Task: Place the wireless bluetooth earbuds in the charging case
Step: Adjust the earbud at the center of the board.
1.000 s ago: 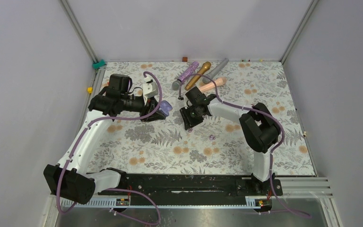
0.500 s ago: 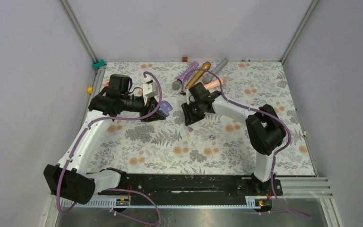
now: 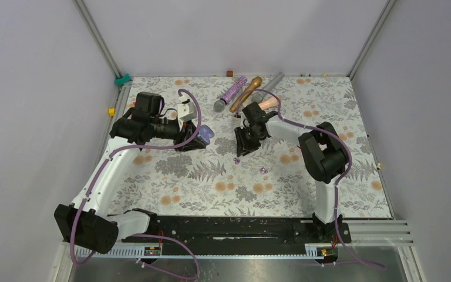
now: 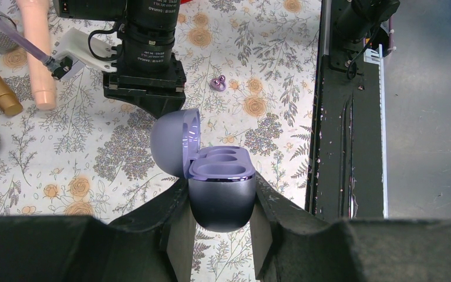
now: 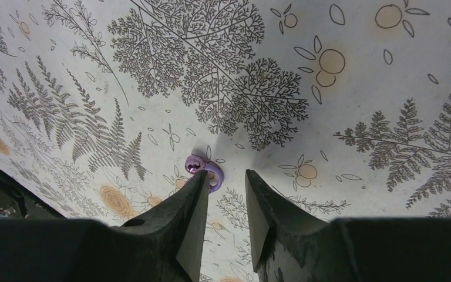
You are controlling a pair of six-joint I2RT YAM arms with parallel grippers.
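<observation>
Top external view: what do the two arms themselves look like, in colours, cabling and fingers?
Both the left arm and the right arm have white links between bulky black joint housings. A purple cable loops along each arm. In the wrist views the fingers are matte black, thick at the root and tapering to blunt tips.

You see a glossy, smooth plastic case, a shiny, mirror-bright earbud, grainy matt black fingers and a matt printed cloth.

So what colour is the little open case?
Glossy lilac-purple case, darker toward the bottom; clearest in the left wrist view.
</observation>
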